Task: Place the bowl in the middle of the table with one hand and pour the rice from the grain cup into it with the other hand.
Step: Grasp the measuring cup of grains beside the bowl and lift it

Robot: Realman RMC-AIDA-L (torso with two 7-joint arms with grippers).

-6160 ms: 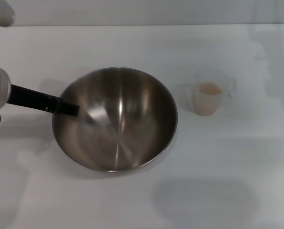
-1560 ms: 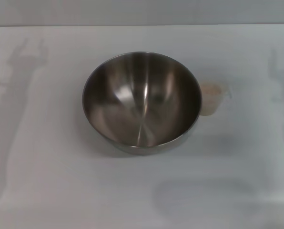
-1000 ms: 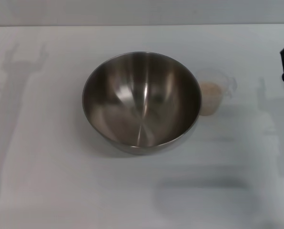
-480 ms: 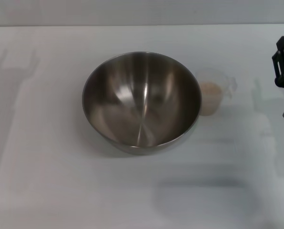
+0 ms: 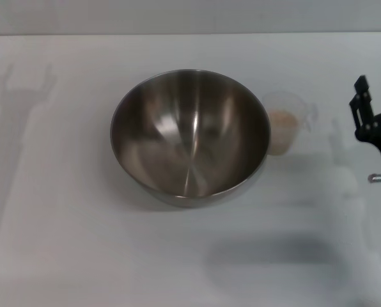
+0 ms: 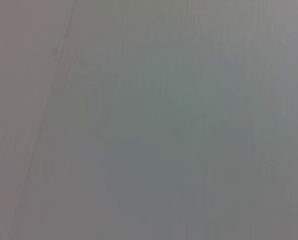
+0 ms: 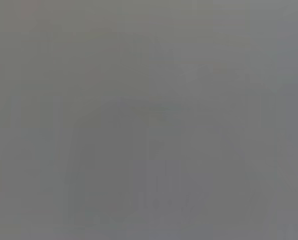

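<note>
The bowl (image 5: 190,134), large, shiny steel and with nothing in it, stands upright in the middle of the white table (image 5: 62,243). The grain cup (image 5: 285,130), small and clear with its handle on the right, stands just right of the bowl's rim. It holds pale rice (image 5: 282,119). My right gripper (image 5: 376,84) comes in at the right edge of the head view. Its black fingers (image 5: 360,89) are spread apart and hold nothing. It hangs to the right of the cup, a hand's width from it. My left gripper is out of view. Both wrist views show only plain grey.
Arm shadows fall on the table at the far left (image 5: 18,96) and beside the cup on the right (image 5: 341,147). The table's far edge (image 5: 190,33) runs along the top of the head view.
Six seconds ago the left gripper held the bowl's rim farther left; the bowl now stands in the middle and that arm has gone. Over the last second the right gripper has come in from the right edge.
</note>
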